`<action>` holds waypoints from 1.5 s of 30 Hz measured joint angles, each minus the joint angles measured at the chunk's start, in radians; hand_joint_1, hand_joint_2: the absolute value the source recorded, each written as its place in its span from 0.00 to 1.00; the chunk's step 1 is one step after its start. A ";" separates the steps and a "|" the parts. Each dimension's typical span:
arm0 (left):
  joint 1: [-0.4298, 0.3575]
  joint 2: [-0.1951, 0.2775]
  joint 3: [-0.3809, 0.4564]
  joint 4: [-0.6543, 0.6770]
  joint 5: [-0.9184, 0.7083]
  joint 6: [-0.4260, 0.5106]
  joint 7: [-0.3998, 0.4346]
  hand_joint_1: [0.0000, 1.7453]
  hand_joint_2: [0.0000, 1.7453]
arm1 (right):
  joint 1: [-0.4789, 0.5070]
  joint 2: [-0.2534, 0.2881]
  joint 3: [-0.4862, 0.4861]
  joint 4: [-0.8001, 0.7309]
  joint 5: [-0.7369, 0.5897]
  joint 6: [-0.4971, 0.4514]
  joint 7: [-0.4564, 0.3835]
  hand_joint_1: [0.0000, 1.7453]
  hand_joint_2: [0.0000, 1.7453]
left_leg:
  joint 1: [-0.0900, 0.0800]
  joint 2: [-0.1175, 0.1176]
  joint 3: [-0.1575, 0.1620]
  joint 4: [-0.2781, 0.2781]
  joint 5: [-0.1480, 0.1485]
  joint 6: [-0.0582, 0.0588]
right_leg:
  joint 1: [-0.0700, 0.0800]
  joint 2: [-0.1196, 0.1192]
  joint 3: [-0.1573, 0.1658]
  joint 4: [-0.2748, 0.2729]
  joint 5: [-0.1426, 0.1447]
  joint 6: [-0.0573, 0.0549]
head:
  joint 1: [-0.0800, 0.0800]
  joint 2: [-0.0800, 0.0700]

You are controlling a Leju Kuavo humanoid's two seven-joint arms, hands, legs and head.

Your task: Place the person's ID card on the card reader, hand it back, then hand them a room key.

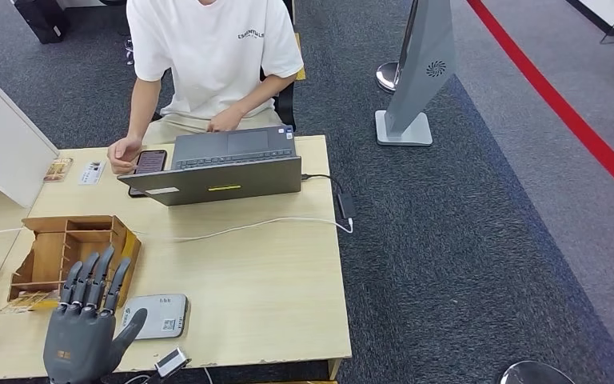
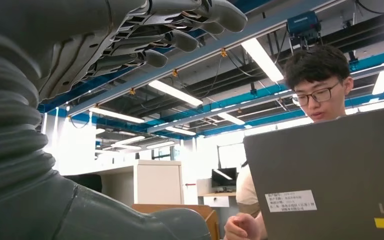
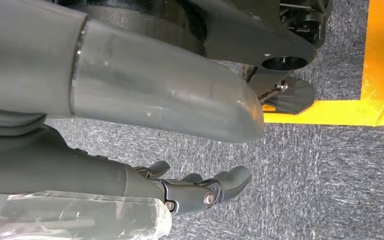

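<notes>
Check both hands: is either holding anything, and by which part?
Nothing is held. The left hand is raised over the table with fingers spread; the right hand hangs empty above the carpet.

light wood table (image 1: 272, 272): open laptop (image 1: 224, 168), phone (image 1: 150, 162), wooden organizer (image 1: 68, 256), grey card reader (image 1: 158, 314), white cable (image 1: 240, 230).

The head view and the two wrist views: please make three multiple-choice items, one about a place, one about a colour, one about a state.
1. Where is the card reader?
A. beside the wooden organizer
B. on the laptop
C. on the floor

2. What colour is the person's shirt?
A. black
B. white
C. red

3. How is the left hand?
A. gripping a card
B. closed in a fist
C. open, holding nothing

Key: 1 A, the reader lies on the table next to the organizer. 2 B, the shirt is white. 3 C, its fingers are spread and nothing is in them.
</notes>
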 joint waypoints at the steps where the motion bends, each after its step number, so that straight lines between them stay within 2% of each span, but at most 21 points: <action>1: 0.006 0.003 -0.001 -0.002 0.002 -0.003 0.000 0.00 1.00 | 0.000 0.000 0.000 -0.001 0.000 0.001 0.000 0.00 0.00 | 0.000 0.000 0.000 0.000 0.000 0.000 | 0.000 0.000 0.000 0.000 0.000 0.000 | 0.000 0.000; 7: 0.058 0.023 0.000 0.000 0.038 0.006 -0.020 0.00 1.00 | 0.003 -0.001 -0.002 -0.005 0.014 0.003 -0.007 0.00 0.00 | 0.000 0.000 0.001 0.000 0.000 0.000 | 0.000 0.000 0.001 0.000 0.000 0.000 | 0.000 0.000; 10: 0.076 0.031 0.006 0.022 0.042 0.052 -0.067 0.00 1.00 | 0.003 -0.004 -0.002 -0.006 0.027 0.005 -0.010 0.00 0.00 | 0.000 -0.001 0.000 0.000 0.000 0.000 | 0.000 0.000 0.001 0.000 0.000 0.000 | 0.000 0.000; 12: 0.075 0.031 0.030 0.038 0.041 0.068 -0.130 0.00 1.00 | 0.001 -0.006 -0.002 -0.004 0.036 0.003 -0.011 0.00 0.00 | 0.000 -0.001 0.000 0.000 0.000 0.000 | 0.000 -0.001 0.001 0.000 0.000 0.000 | 0.000 0.000; 17: 0.064 -0.013 0.172 0.080 0.044 0.074 -0.341 0.00 1.00 | -0.003 -0.012 -0.002 0.003 0.050 0.001 -0.012 0.00 0.00 | 0.000 -0.001 0.001 0.000 0.000 0.000 | 0.000 -0.001 0.001 0.000 0.000 0.000 | 0.000 0.000; 30: 0.005 -0.133 0.462 0.202 0.041 0.076 -0.565 0.00 1.00 | -0.005 -0.021 -0.002 0.016 0.059 0.001 -0.014 0.00 0.00 | 0.000 -0.001 0.001 0.000 0.000 0.000 | 0.000 -0.001 0.001 0.000 0.000 0.000 | 0.000 0.000; 37: -0.055 -0.174 0.605 0.291 0.030 0.076 -0.622 0.00 1.00 | -0.005 -0.026 -0.001 0.021 0.063 0.002 -0.019 0.00 0.00 | 0.000 -0.002 0.001 0.000 0.000 0.000 | 0.000 -0.002 0.002 0.000 0.000 0.000 | 0.000 0.000; 45: -0.075 -0.191 0.653 0.331 0.029 0.076 -0.624 0.00 1.00 | -0.005 -0.029 -0.001 0.024 0.064 0.002 -0.019 0.00 0.00 | 0.000 -0.002 0.001 0.000 0.000 0.000 | 0.000 -0.002 0.002 0.000 0.000 0.000 | 0.000 0.000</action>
